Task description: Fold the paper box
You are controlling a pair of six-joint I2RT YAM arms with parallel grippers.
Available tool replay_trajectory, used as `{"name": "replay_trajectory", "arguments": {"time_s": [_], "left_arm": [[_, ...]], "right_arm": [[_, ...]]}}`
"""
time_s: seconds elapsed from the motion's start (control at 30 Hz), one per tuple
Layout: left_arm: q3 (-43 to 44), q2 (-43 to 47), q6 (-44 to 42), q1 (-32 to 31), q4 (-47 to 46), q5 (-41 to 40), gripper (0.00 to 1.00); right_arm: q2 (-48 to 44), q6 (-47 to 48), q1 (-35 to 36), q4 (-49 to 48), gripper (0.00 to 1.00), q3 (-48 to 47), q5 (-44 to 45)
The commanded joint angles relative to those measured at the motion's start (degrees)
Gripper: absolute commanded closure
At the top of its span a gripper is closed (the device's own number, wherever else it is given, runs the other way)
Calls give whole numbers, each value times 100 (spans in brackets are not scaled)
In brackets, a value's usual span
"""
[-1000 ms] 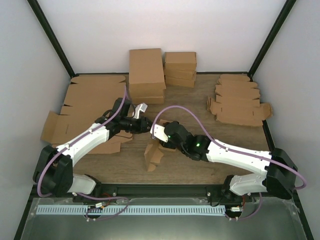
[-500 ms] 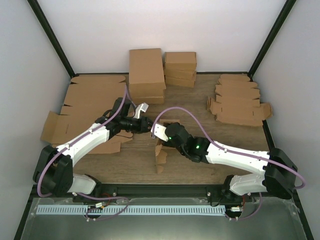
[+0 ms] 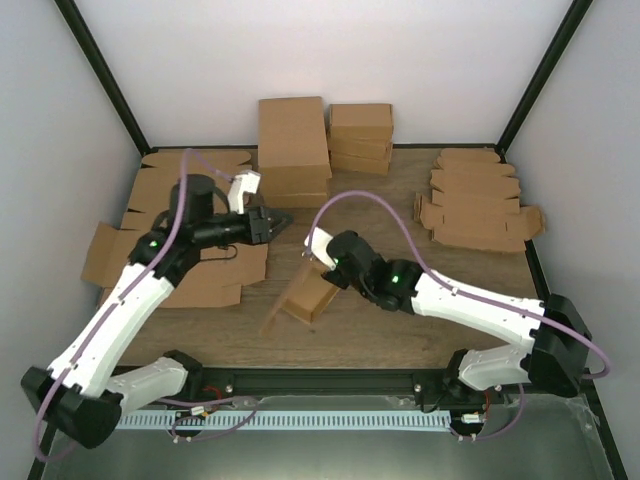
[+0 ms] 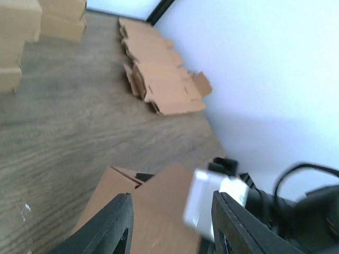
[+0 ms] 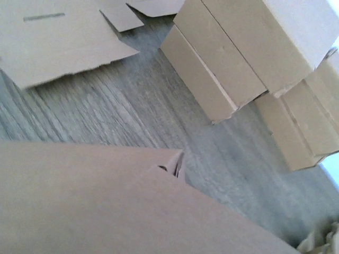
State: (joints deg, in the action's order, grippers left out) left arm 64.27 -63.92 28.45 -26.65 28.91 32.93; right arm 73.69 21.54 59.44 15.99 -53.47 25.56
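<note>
- Holding the box falls to the right gripper. It sits on the box's far upper rim, and the box leans up off the worktop with nothing else propping it, so I read a pinch on that wall. Its fingers are hidden behind card in its own wrist view.
- Left gripper hangs raised, left of the box and apart from it. Its fingers are spread with nothing between them. Judgement: it is placed to come in on a flap while the right one steadies.
- Box location: mid-worktop, nearer the arm bases than the stacked boxes at the back. It is well apart from the flat blanks at right and lies just beside the large sheets at left.
- Box look: plain brown card, part-formed into a shallow open trough, tilted. One flap trails loose toward the near left. The right wrist view shows a corner where two panels meet with a small gap, not tucked. Judged partly folded, not closed.
</note>
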Motion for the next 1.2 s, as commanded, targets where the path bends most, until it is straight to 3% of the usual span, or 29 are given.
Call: {"name": "replay_trajectory", "arguments": {"time_s": [0.0,0.17,0.37,0.53,0.63,0.8,0.87,1.03,1.1,1.17], "left_arm": [[281,298,-214,182,748,-209,56],[282,498,-313,362,1114,-182,55],[-573,780,-294,441,988,70,55],[-1395,1135,-518,434,712,542,45],[-1928,1421,-706,332,307,812,34],[-2179,1678,-945,-337,-64,186,16],[-2032,1572,-1103,-748,-20,-286,14],[-1624,1045,-1435,-1605,80,-1077,12],[-1471,764,-1533,-1805,225,-1424,15],[-1355,499,-1576,-1855,358,-1612,20]], "right_arm": [[201,-1399,-487,1067,91,-861,-817],[202,-2363,-1143,1451,91,-903,-2342],[240,-3074,-1619,1000,91,231,-3729],[426,-3304,-1646,594,91,857,-3849],[561,-3357,-1646,452,91,1031,-3767],[833,-3377,-1646,414,88,1043,-3655],[879,-3388,-1646,396,83,1046,-3611],[886,-3383,-1647,404,83,1058,-3511],[863,-3387,-1646,405,82,1050,-3503],[802,-3412,-1646,400,74,1079,-3476]]}}
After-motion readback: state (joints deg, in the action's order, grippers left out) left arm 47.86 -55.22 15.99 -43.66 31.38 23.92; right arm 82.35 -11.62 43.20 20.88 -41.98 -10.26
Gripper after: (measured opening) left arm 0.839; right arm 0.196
